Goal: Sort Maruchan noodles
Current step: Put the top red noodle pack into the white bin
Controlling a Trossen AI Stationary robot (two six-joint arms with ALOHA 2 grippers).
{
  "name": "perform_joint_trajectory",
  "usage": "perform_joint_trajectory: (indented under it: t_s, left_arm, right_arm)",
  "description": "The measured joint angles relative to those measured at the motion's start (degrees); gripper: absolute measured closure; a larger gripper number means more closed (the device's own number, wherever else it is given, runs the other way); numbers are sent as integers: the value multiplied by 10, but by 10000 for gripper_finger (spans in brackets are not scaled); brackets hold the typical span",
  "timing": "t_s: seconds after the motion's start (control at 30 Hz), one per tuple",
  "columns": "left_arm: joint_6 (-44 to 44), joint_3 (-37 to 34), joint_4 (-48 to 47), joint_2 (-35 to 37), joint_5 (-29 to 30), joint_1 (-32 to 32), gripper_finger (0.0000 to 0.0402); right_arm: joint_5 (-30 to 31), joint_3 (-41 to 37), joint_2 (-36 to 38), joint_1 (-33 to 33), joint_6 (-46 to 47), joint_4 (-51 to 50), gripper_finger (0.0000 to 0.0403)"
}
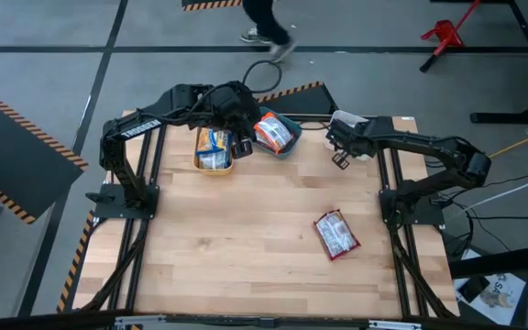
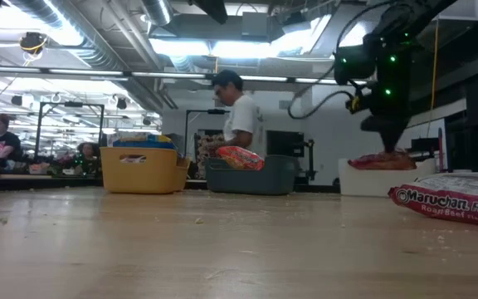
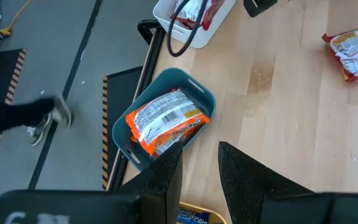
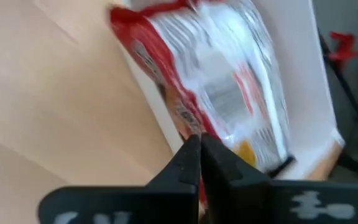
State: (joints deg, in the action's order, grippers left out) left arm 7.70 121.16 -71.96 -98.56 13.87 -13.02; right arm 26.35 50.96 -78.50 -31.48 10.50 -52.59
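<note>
A dark red-and-white Maruchan packet (image 1: 335, 235) lies flat on the table's near right part. An orange-and-white packet (image 3: 166, 118) lies in the teal bin (image 3: 120, 134). Blue-and-yellow packets (image 1: 214, 142) fill the yellow bin (image 1: 198, 163). Another red packet (image 4: 229, 81) rests in the white bin (image 2: 363, 178) at the far right corner. My left gripper (image 3: 201, 165) hovers open between the yellow and teal bins. My right gripper (image 4: 199, 146) is shut, its tips at the near edge of the white bin's red packet. My right gripper points down at the red packet's edge (image 4: 188, 134) by the white bin's wall, fingers shut together. I cannot tell whether it touches the packet or only stands in front of it.
The three bins stand in a row along the far edge. The middle and near parts of the wooden table (image 1: 246, 247) hold only the one red packet. A person (image 2: 239, 116) walks past beyond the far edge. A black cable loop (image 3: 182, 34) hangs over the white bin.
</note>
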Motion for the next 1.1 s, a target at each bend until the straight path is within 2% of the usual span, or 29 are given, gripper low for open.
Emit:
perform_joint_trajectory:
  t_s: [0.23,0.6,0.67,0.87,1.0,1.1]
  left_arm:
    - [0,0,-1,0,0,0,305]
    - [5,0,-8,0,0,0,305]
    - [7,0,-10,0,0,-1,305]
    - [10,0,-11,0,0,-2,305]
    - [12,0,-11,0,0,-2,305]
    - [19,0,-10,0,0,-3,305]
  right_arm:
    - [-56,0,-1,0,-53,55,402]
    - [-80,0,-36,0,-104,92,402]
    - [-57,-1,-51,0,-110,92,402]
    - [60,-1,-74,-1,-109,97,402]
    - [105,-1,-76,-2,-94,100,402]
    - [107,-1,-76,-2,-88,108,402]
